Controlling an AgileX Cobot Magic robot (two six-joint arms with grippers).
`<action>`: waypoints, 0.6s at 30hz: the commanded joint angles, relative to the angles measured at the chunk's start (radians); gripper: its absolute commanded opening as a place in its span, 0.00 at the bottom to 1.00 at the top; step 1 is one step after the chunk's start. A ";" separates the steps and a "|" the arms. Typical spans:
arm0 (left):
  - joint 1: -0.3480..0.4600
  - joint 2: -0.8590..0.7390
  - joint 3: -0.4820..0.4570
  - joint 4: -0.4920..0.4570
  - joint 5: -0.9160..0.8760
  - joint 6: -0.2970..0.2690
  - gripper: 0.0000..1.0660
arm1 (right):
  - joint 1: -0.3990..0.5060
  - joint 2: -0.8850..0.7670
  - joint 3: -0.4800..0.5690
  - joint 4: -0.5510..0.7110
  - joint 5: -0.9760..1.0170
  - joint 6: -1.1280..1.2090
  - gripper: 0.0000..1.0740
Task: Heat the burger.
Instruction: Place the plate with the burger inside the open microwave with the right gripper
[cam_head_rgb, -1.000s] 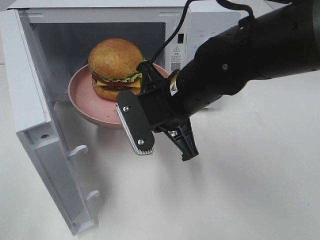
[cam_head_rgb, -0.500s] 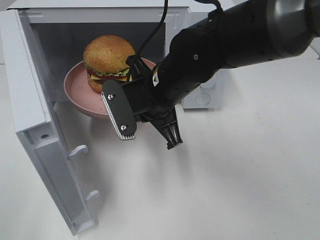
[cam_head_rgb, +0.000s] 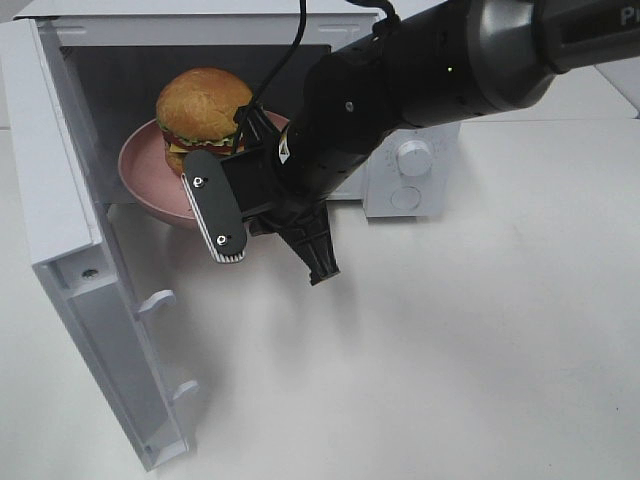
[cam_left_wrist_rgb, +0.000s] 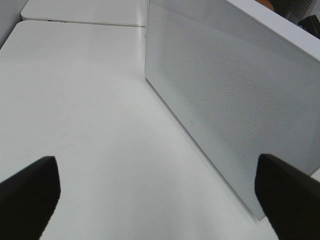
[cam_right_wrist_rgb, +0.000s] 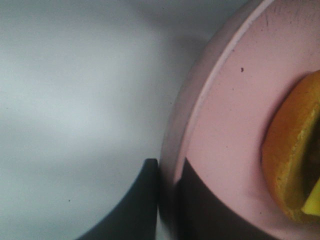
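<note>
The burger (cam_head_rgb: 203, 108), with a golden bun, lettuce and cheese, rides on a round pink plate (cam_head_rgb: 140, 170) at the mouth of the open microwave (cam_head_rgb: 120, 70). My right gripper (cam_head_rgb: 263, 138) is shut on the plate's near right rim. In the right wrist view the two dark fingers (cam_right_wrist_rgb: 145, 200) pinch the pink plate (cam_right_wrist_rgb: 225, 125) rim, with the burger (cam_right_wrist_rgb: 292, 150) bun at the edge of the picture. My left gripper (cam_left_wrist_rgb: 157, 195) is open and holds nothing. It faces the outer face of the microwave's open door and does not show in the exterior view.
The microwave door (cam_head_rgb: 100, 330) hangs open toward the front left. Its control panel with a knob (cam_head_rgb: 413, 158) sits behind my right arm. White tabletop (cam_head_rgb: 480, 350) spreads in front and to the right.
My right arm has moved left and farther back, carrying the plate and burger deeper into the microwave opening. The left gripper has not changed.
</note>
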 joint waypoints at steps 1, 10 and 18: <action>0.001 -0.008 0.001 -0.005 0.002 -0.006 0.92 | -0.003 0.002 -0.037 -0.016 -0.049 0.000 0.00; 0.001 -0.008 0.001 -0.005 0.002 -0.006 0.92 | -0.026 0.063 -0.130 -0.025 -0.035 0.030 0.00; 0.001 -0.008 0.001 -0.004 0.002 -0.006 0.92 | -0.026 0.117 -0.230 -0.068 -0.017 0.087 0.00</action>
